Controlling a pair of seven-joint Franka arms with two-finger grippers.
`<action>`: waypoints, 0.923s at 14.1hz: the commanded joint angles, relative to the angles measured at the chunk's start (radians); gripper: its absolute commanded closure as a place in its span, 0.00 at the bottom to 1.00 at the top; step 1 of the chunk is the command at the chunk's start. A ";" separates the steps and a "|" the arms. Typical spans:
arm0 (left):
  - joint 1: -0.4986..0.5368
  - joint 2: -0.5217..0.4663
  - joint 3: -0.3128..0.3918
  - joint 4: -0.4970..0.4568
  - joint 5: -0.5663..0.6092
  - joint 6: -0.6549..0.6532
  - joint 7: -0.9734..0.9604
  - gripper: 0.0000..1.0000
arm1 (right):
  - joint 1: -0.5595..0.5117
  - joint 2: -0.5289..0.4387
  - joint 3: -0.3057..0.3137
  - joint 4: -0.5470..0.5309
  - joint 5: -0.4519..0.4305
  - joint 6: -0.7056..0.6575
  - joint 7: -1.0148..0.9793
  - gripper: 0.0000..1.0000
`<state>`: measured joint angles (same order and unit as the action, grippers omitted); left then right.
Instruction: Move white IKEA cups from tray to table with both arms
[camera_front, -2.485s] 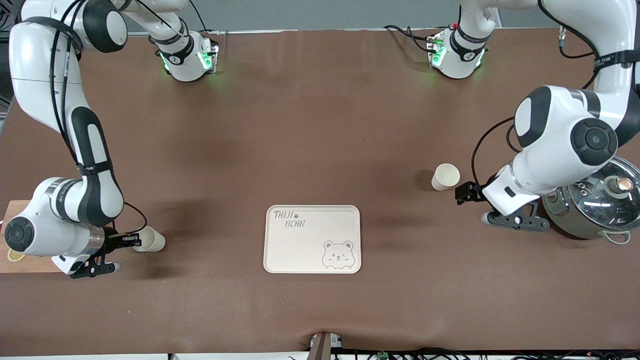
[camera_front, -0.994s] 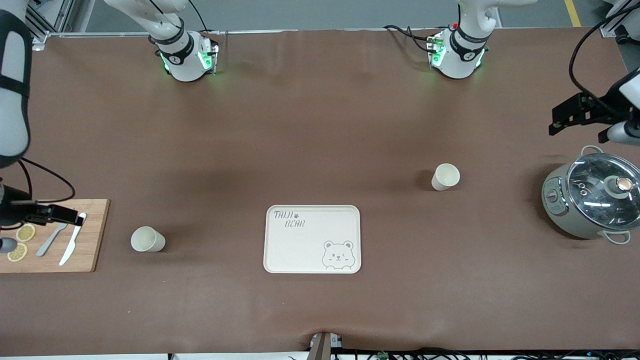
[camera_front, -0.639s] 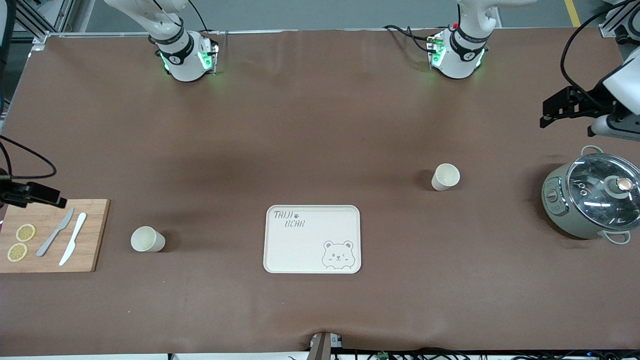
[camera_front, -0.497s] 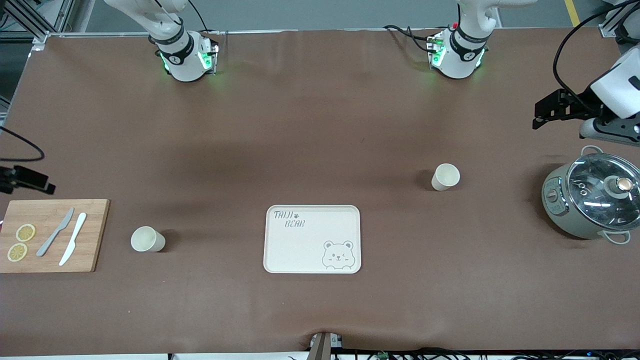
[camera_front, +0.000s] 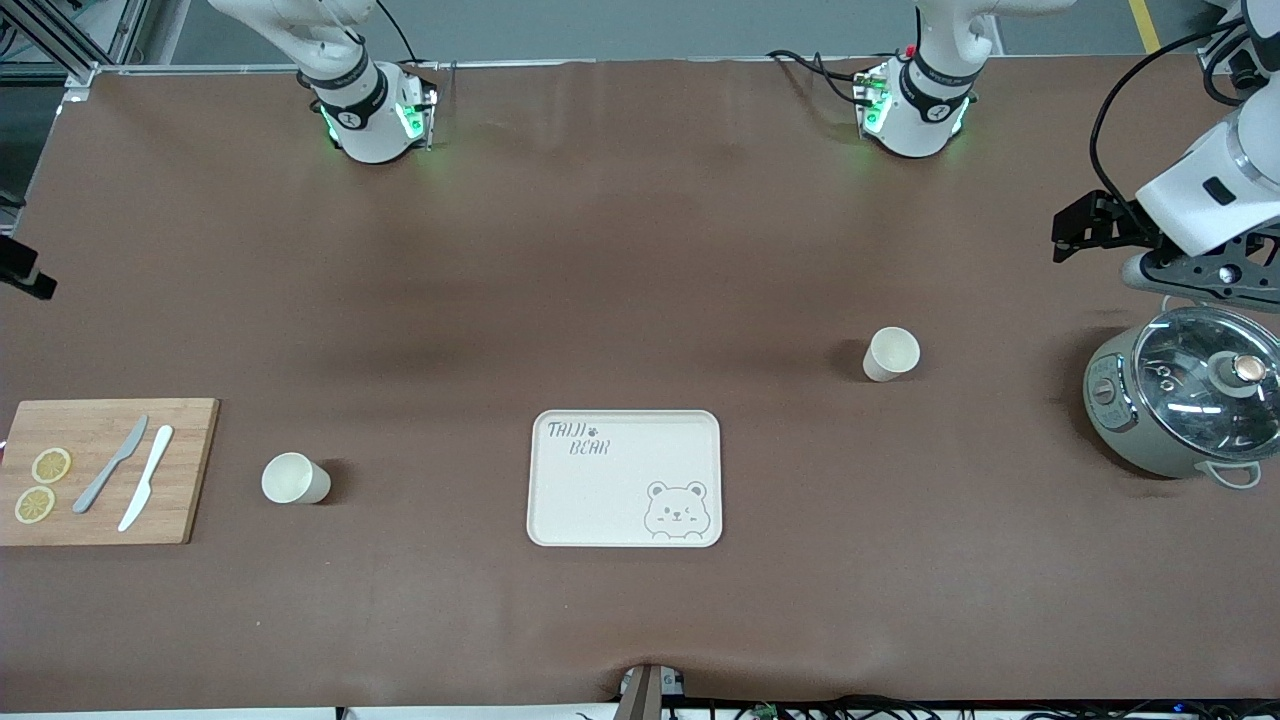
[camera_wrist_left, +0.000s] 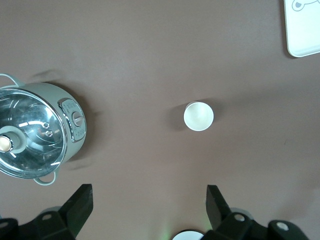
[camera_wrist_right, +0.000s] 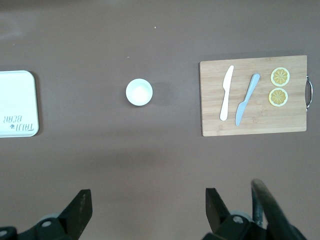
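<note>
Two white IKEA cups stand upright on the brown table, apart from the tray. One cup (camera_front: 293, 479) (camera_wrist_right: 139, 92) is between the cutting board and the bear-printed tray (camera_front: 624, 478). The other cup (camera_front: 890, 353) (camera_wrist_left: 198, 116) is farther from the front camera than the tray, toward the left arm's end. My left gripper (camera_front: 1072, 230) (camera_wrist_left: 149, 200) hangs open and empty high over the table beside the pot. My right gripper (camera_front: 25, 270) (camera_wrist_right: 148, 202) is open and empty, high over the table edge at the right arm's end.
A wooden cutting board (camera_front: 100, 470) (camera_wrist_right: 252, 95) with two knives and two lemon slices lies at the right arm's end. A grey pot with a glass lid (camera_front: 1190, 395) (camera_wrist_left: 35, 131) stands at the left arm's end. The arm bases (camera_front: 370, 115) stand along the table's back edge.
Both grippers have drawn back from the cups and risen, each toward its own end of the table. The cups and the tray have stayed where they were.
</note>
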<state>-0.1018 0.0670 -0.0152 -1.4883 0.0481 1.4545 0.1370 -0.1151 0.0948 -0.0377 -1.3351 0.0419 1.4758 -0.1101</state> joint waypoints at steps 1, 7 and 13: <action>0.002 -0.003 -0.003 0.008 0.021 0.000 0.000 0.00 | -0.003 -0.125 0.013 -0.131 -0.014 0.024 0.018 0.00; 0.007 0.004 0.001 0.011 0.009 0.041 0.006 0.00 | -0.003 -0.308 0.015 -0.357 -0.014 0.127 0.016 0.00; 0.002 0.005 0.001 0.011 0.004 0.050 0.001 0.00 | -0.003 -0.326 0.022 -0.372 -0.014 0.129 0.013 0.00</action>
<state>-0.0995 0.0686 -0.0115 -1.4872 0.0482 1.4948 0.1370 -0.1150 -0.2042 -0.0223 -1.6735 0.0394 1.5865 -0.1094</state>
